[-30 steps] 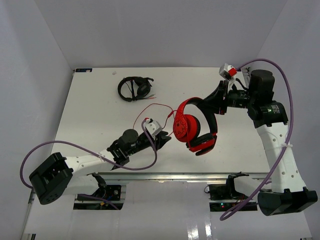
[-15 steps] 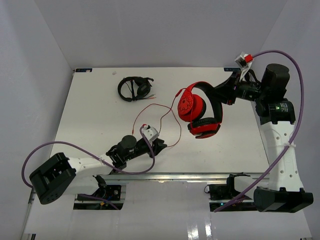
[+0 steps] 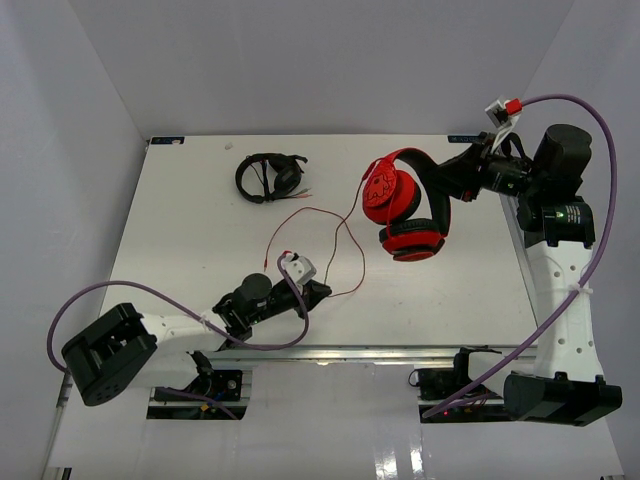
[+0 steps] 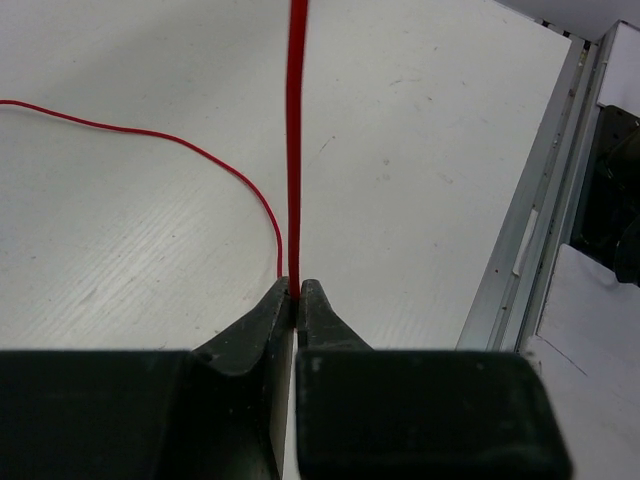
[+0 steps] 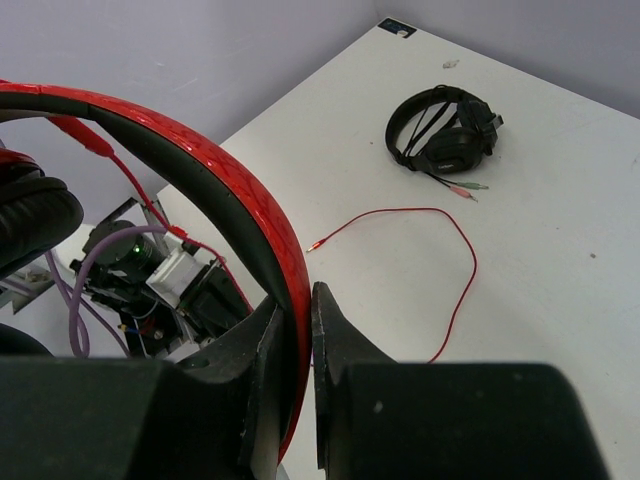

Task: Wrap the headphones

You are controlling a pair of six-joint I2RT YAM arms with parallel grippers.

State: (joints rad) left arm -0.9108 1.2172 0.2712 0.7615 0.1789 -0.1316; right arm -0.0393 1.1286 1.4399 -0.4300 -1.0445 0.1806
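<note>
The red headphones [image 3: 402, 205] hang in the air above the table's right side, held by their red headband [image 5: 235, 190]. My right gripper [image 3: 447, 183] is shut on that headband, which runs between its jaws in the right wrist view [image 5: 295, 300]. The thin red cable [image 3: 340, 232] trails from the headphones down across the table in loops. My left gripper [image 3: 322, 290] is low near the table's front edge and shut on the cable [image 4: 296, 150], which runs straight out from its closed jaws. The cable's plug end [image 5: 316, 246] lies loose on the table.
Black headphones [image 3: 270, 176] lie at the back left of the table, also in the right wrist view [image 5: 445, 130]. The metal front rail [image 4: 530, 210] of the table runs on the near side of my left gripper.
My right gripper has lifted the red headphones up and to the back right. My left gripper has drawn back a little toward the front edge with the cable, which now stretches longer between them.
</note>
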